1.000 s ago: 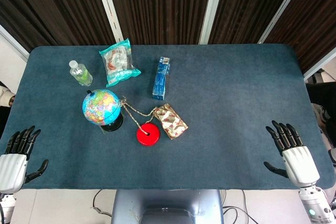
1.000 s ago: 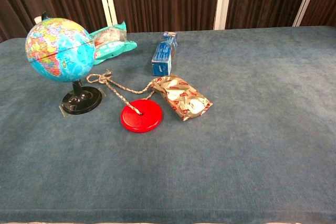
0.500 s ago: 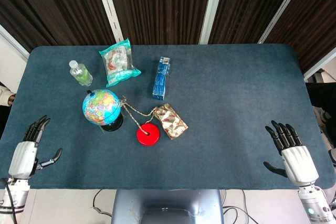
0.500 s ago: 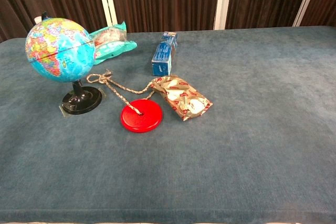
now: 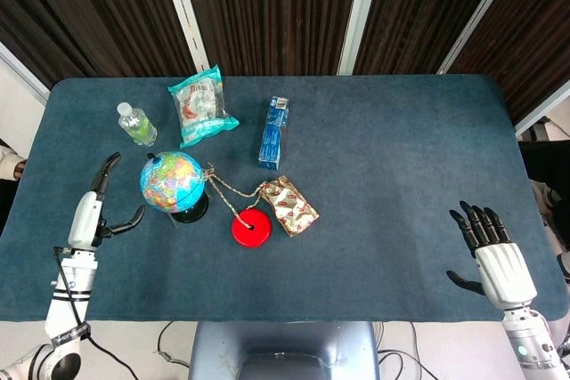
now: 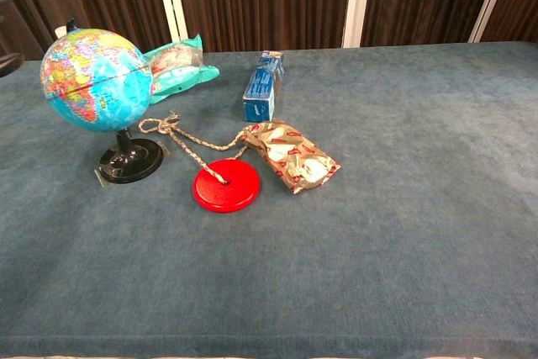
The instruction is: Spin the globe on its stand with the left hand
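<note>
Currently the small blue globe on a black round stand (image 5: pixel 173 182) sits on the left part of the dark teal felt table (image 5: pixel 392 157); the left hand (image 5: pixel 93 206) hangs just left of it, near but apart, fingers extended, thumb out, holding nothing; the right hand (image 5: pixel 492 254) hovers over the table's near right edge, fingers spread, empty; a red disc on a braided rope (image 6: pixel 226 184) lies just right of the stand, touching a gold foil snack packet (image 6: pixel 292 156); behind stand a blue carton (image 6: pixel 262 86), a teal snack bag (image 5: pixel 202 106) and a small clear bottle (image 5: pixel 136 124).
</note>
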### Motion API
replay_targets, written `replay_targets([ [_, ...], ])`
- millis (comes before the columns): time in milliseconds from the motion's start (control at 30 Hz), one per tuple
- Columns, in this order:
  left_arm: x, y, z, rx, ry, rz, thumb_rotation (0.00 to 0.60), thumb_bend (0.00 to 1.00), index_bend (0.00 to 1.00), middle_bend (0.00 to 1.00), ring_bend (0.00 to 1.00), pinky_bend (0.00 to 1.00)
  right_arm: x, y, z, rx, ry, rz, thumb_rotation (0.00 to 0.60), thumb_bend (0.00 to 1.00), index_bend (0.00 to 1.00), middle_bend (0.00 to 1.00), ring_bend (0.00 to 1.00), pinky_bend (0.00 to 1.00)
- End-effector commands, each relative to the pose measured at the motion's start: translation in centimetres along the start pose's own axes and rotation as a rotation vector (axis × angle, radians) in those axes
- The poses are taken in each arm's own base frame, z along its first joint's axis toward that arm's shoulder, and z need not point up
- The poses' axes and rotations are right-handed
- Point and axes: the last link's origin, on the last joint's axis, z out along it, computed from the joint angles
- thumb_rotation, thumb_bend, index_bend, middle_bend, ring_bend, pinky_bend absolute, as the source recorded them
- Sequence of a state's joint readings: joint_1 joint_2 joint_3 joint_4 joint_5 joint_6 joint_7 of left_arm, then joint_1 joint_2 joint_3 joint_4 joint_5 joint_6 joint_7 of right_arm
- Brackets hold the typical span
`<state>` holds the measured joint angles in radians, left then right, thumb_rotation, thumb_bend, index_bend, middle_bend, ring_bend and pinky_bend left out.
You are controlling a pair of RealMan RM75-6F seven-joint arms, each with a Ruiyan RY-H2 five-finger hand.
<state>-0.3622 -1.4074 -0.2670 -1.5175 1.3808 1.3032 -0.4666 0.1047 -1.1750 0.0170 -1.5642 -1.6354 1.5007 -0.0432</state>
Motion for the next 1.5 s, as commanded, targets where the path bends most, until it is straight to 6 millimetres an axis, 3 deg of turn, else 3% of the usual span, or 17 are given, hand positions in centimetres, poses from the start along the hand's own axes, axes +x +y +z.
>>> replay_targets([
  [33, -0.9, 0.2, 0.7, 0.004, -0.015, -0.009, 0.6, 0.31, 0.0, 0.0, 0.0, 0.03, 0.0, 0.0, 0.0, 0.0, 0.001, 0.0, 0.6, 0.06, 0.0, 0.0, 0.0, 0.0],
  [500, -3.3, 0.1, 2.9, 0.033, -0.029, 0.016, 0.6, 0.31, 0.0, 0.0, 0.0, 0.03, 0.3, 0.3, -0.1, -0.011, 0.006, 0.002, 0.6, 0.06, 0.0, 0.0, 0.0, 0.0],
  [1500, -2.4, -2.4, 3.5, 0.104, 0.012, 0.088, 0.6, 0.31, 0.0, 0.0, 0.0, 0.04, 0.3, 0.2, -0.2, -0.012, 0.007, 0.001, 0.6, 0.07, 0.0, 0.0, 0.0, 0.0],
])
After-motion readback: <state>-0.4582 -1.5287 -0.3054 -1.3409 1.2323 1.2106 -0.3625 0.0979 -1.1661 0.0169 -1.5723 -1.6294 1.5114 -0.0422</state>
